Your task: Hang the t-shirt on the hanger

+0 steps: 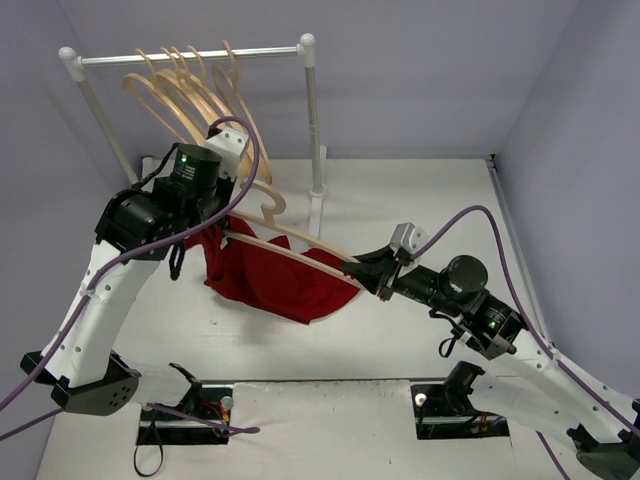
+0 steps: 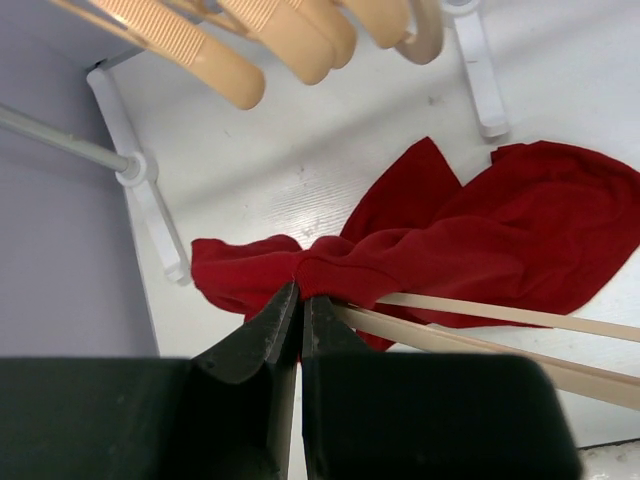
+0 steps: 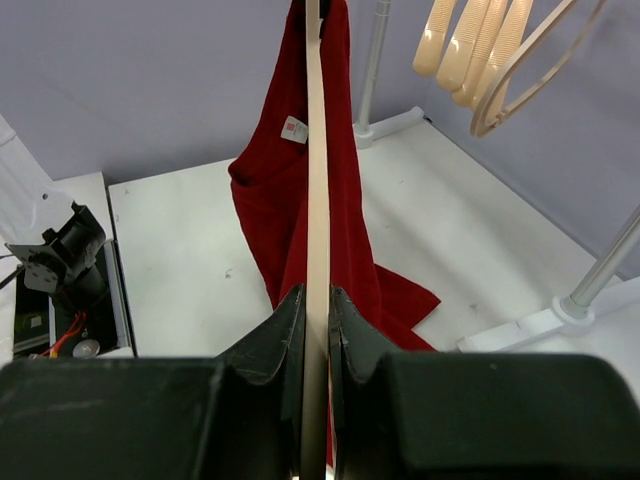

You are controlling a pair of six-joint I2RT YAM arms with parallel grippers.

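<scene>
The dark-red t-shirt (image 1: pixel 270 278) hangs from the pale wooden hanger (image 1: pixel 300 250), which is held above the table, and its lower part rests on the table. My left gripper (image 1: pixel 213 228) is shut on a bunched edge of the t-shirt (image 2: pixel 480 230) at the hanger's left end; in the left wrist view its jaws (image 2: pixel 300 290) pinch red cloth beside the hanger's bars (image 2: pixel 480 312). My right gripper (image 1: pixel 352 268) is shut on the hanger's right end. In the right wrist view the hanger (image 3: pixel 316 150) runs straight out from between the jaws (image 3: pixel 317 297), with the t-shirt (image 3: pixel 345 190) draped over its far part.
A white-and-metal rail stand (image 1: pixel 190 57) stands at the back with several identical wooden hangers (image 1: pixel 190 92) on it. Its right post (image 1: pixel 312 130) and foot are just behind the held hanger. Purple walls close in the back and right.
</scene>
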